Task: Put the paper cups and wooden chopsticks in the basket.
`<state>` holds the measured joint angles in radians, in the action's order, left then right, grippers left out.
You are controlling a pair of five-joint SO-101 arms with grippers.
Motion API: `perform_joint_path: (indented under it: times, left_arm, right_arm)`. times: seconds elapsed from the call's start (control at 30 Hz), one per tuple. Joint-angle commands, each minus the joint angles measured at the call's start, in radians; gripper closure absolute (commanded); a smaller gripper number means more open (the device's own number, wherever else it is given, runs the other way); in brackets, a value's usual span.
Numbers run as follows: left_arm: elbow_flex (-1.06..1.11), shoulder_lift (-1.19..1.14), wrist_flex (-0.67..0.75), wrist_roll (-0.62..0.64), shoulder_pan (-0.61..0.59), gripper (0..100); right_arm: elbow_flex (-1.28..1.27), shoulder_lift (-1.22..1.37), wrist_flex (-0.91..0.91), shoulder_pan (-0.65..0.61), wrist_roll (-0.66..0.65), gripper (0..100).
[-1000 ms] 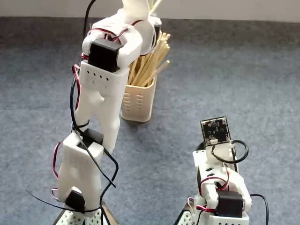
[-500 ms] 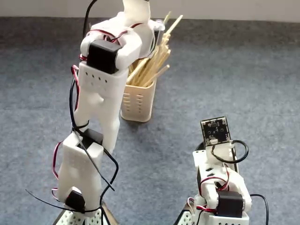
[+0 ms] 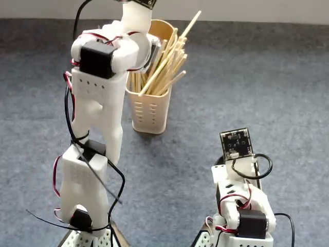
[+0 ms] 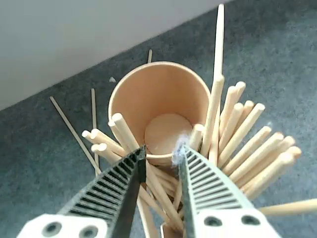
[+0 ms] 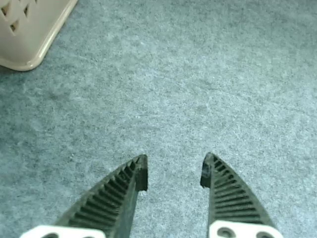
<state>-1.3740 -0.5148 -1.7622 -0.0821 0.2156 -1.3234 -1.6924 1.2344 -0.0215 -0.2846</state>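
Basket (image 3: 149,110) holds wooden chopsticks (image 3: 164,62), with empty paper cup (image 4: 148,94) upright among them. Left tool (image 4: 161,151) narrowly parted over cup rim, grasping nothing. Right tool (image 5: 173,173) released above bench (image 5: 223,74).

The table (image 3: 267,82) is covered in a grey-blue, felt-like carpet with a short, mottled nap, flat and with no pattern. At its far edge it meets a pale, plain wall (image 3: 247,9) — the seam runs straight across, and the carpet looks a little darker just along it. The light is soft and even — shadows on the carpet are faint and blurred at their edges.
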Motion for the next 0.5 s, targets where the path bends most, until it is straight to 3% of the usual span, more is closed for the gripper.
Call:
perform_joint_path:
  times: [0.0,0.13,0.37,0.47]
  left_arm:
    - [0.147,0.016,-0.005,-0.049,-0.012,87]
    - [0.271,0.018,-0.005,-0.089,-0.024,90]
    - [0.303,0.018,-0.005,-0.123,-0.067,93]
    - [0.203,0.019,-0.005,-0.124,-0.111,93]
  right_arm:
    - [0.004,-0.007,-0.012,-0.008,-0.011,81.1]
    - [0.004,-0.007,-0.012,-0.008,-0.011,81.1]
    - [0.004,-0.007,-0.012,-0.008,-0.011,81.1]
    - [0.004,-0.007,-0.012,-0.008,-0.011,81.1]
